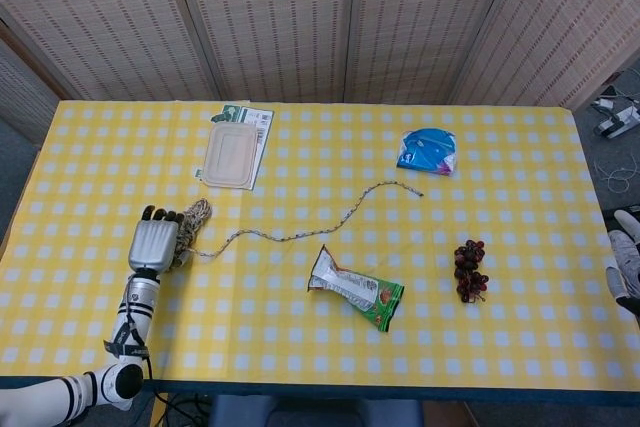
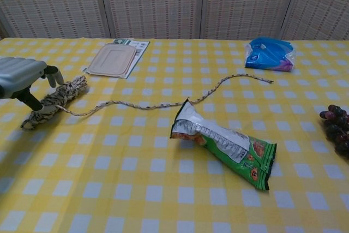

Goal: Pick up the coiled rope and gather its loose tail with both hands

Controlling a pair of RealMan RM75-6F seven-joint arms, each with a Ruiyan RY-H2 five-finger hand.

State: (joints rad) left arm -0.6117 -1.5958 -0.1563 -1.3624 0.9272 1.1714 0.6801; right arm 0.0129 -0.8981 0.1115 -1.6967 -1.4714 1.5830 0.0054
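The coiled rope [image 1: 194, 220] is a speckled tan bundle at the left of the yellow checked table [image 1: 520, 347]. My left hand [image 1: 156, 243] grips it, fingers over the top and thumb below; in the chest view the coil [image 2: 59, 97] slants down to the left from the hand [image 2: 20, 76]. The loose tail [image 1: 300, 234] snakes right across the cloth to a free end [image 1: 419, 192]; the chest view shows the same tail [image 2: 163, 103]. My right hand [image 1: 625, 265] shows only partly at the far right edge, off the table, holding nothing.
A green and white snack bag [image 1: 356, 289] lies just in front of the tail's middle. Dark grapes [image 1: 470, 269] sit to the right, a blue packet [image 1: 428, 150] at the back right. A tan lidded tray [image 1: 229, 155] lies on a leaflet behind the coil.
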